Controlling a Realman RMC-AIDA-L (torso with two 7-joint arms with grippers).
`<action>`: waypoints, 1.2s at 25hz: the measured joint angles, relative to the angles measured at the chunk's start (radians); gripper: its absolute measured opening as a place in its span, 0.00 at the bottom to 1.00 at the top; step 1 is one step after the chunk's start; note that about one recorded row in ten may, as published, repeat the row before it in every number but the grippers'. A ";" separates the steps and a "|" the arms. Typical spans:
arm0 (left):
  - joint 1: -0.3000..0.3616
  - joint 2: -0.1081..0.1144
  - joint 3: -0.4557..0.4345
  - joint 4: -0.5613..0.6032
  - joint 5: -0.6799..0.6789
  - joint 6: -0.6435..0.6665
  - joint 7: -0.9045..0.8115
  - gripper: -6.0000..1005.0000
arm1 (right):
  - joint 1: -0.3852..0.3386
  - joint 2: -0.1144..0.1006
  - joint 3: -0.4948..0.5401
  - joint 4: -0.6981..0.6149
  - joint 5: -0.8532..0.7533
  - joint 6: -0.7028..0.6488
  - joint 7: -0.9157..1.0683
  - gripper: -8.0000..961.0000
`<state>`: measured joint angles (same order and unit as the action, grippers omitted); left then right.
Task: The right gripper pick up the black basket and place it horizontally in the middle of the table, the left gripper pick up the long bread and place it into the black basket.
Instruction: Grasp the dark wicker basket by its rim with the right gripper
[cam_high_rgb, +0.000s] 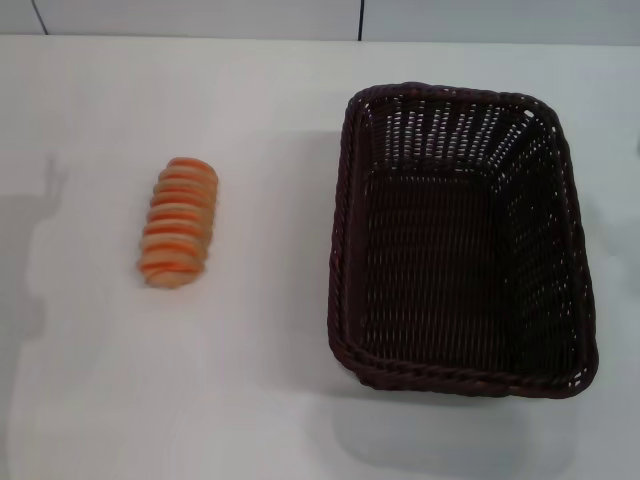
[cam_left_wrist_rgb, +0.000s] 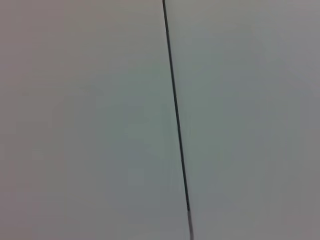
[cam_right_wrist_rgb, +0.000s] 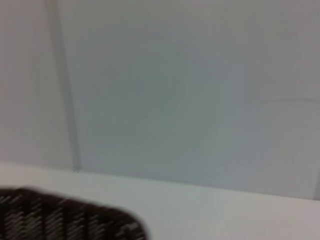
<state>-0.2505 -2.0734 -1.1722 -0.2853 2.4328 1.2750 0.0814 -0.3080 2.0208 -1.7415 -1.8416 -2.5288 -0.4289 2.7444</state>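
Note:
The black basket stands on the white table right of centre, its long side running away from me, and it holds nothing. A corner of the basket's rim shows low in the right wrist view. The long bread, striped orange and cream, lies on the table to the left of the basket, a clear gap between them. Neither gripper appears in any view. The left wrist view shows only a pale wall panel.
A pale wall with dark vertical seams rises behind the table's far edge. Bare white tabletop surrounds the bread and lies in front of the basket.

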 joint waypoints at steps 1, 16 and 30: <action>-0.003 0.000 0.001 0.000 0.000 -0.004 0.000 0.78 | 0.002 0.027 0.008 -0.021 0.001 -0.050 -0.045 0.87; -0.021 0.002 -0.007 -0.002 0.000 -0.056 0.003 0.78 | 0.081 0.054 0.091 -0.032 0.167 -0.328 -0.146 0.87; -0.032 0.003 -0.020 -0.002 0.000 -0.057 0.007 0.78 | 0.205 0.056 0.142 0.143 0.218 -0.411 -0.144 0.86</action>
<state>-0.2821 -2.0703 -1.1922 -0.2872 2.4329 1.2183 0.0881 -0.1028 2.0771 -1.5991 -1.6982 -2.3112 -0.8396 2.6006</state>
